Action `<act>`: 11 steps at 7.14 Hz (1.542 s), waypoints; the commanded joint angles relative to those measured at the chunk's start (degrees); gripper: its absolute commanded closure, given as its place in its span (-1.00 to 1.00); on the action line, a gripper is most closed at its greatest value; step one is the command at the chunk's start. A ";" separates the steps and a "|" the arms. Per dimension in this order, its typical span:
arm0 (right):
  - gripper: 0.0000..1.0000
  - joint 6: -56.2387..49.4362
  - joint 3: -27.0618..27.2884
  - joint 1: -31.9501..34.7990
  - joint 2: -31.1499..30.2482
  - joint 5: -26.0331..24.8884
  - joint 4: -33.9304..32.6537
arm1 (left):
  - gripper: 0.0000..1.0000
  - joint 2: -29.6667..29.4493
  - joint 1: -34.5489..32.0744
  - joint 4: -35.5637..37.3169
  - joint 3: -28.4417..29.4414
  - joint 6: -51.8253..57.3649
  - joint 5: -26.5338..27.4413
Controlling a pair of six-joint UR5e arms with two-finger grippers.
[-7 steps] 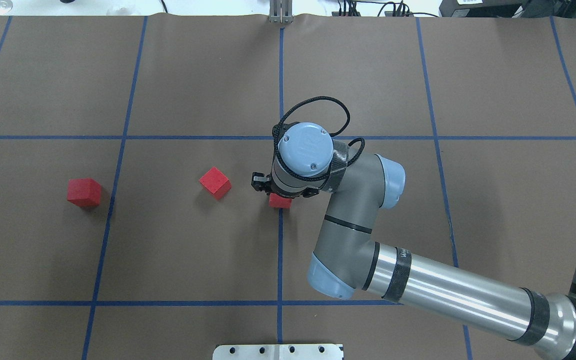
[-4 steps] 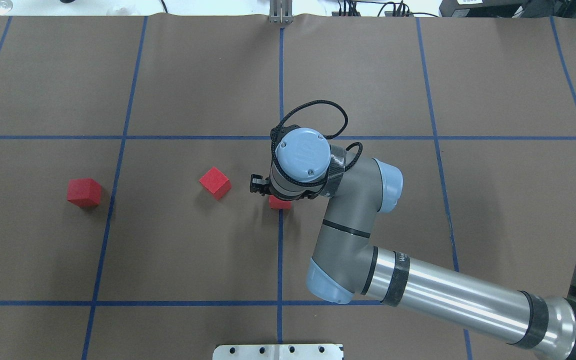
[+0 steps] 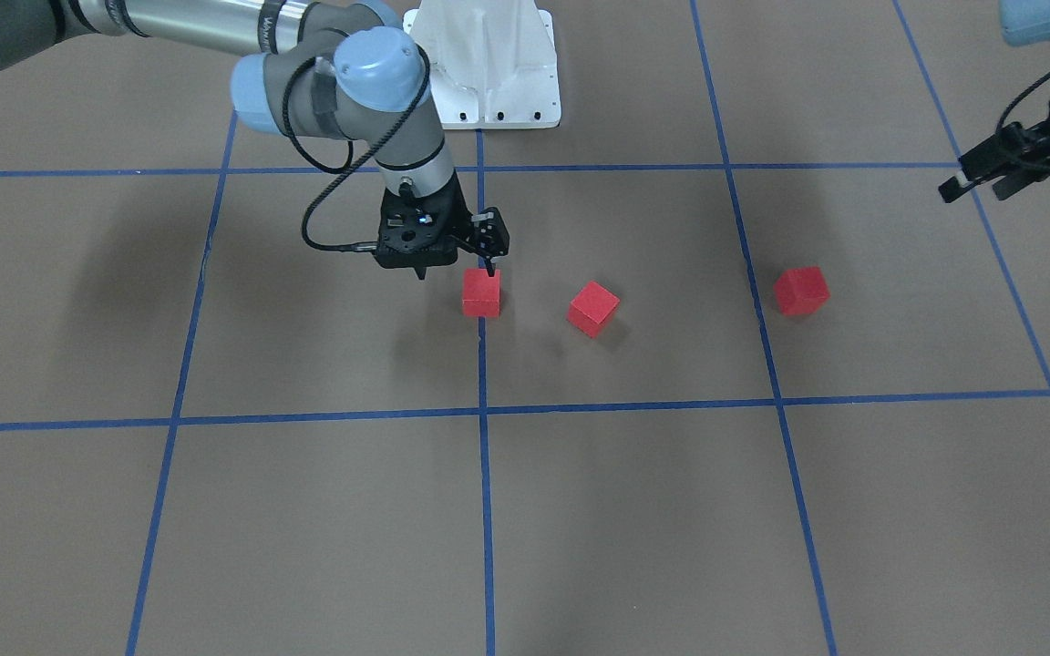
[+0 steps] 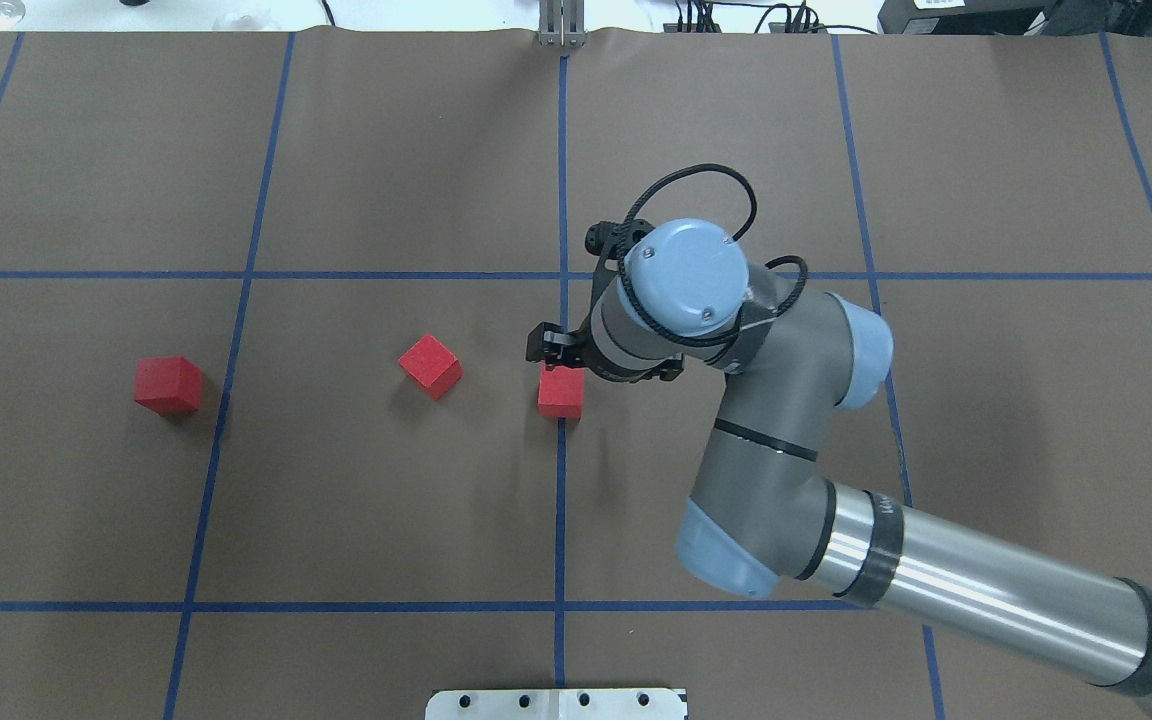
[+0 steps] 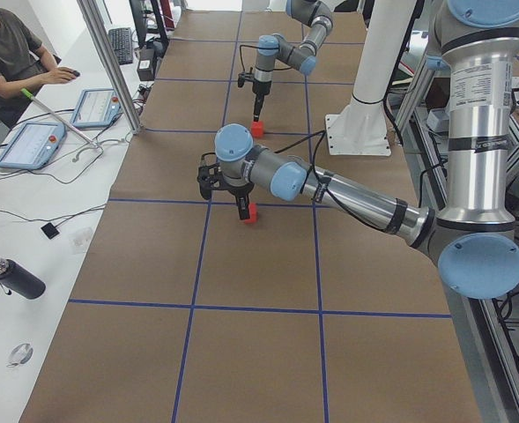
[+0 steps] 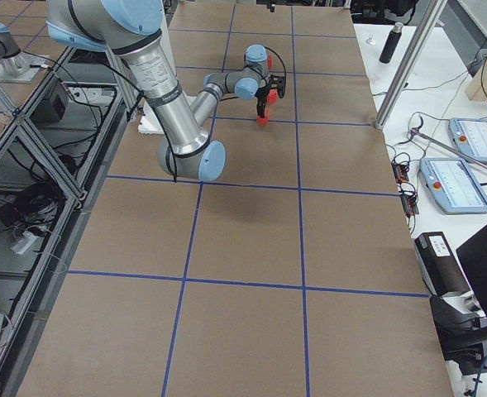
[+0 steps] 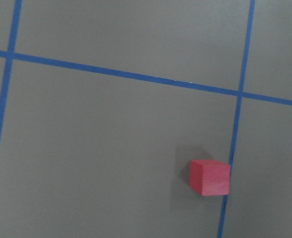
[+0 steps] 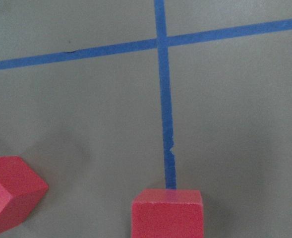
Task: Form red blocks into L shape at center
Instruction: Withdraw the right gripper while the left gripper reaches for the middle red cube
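Three red blocks lie in a row on the brown surface. One block sits on the vertical blue center line. A second block lies turned, just left of it. The third block is far left, and it also shows in the left wrist view. My right gripper is open and empty, raised just beyond the center block. My left gripper is open and empty, well left of the third block.
A white mount plate sits at the robot's edge on the center line. The right arm's elbow hangs over the near right part. An operator sits at a side desk.
The right gripper has pulled away from the center block, with the wrist shifting right and farther off. The block now shows in full on the line. The left gripper's tip has entered at the overhead's left edge.
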 commanded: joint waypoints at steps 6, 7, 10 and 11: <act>-1.00 -10.83 13.38 13.13 -21.01 12.21 0.70 | -1.00 -32.04 31.13 -2.69 14.68 -57.95 22.24; -1.00 -13.88 14.87 13.92 -23.64 12.21 0.70 | -1.00 -33.13 31.30 -2.77 16.64 -58.94 25.64; -1.00 -15.50 15.15 14.45 -24.55 12.12 0.70 | -1.00 -34.19 32.97 -3.21 21.47 -58.78 28.93; -1.00 -15.50 15.15 14.45 -24.63 12.12 0.70 | -1.00 -34.37 33.49 -3.21 22.02 -58.78 28.93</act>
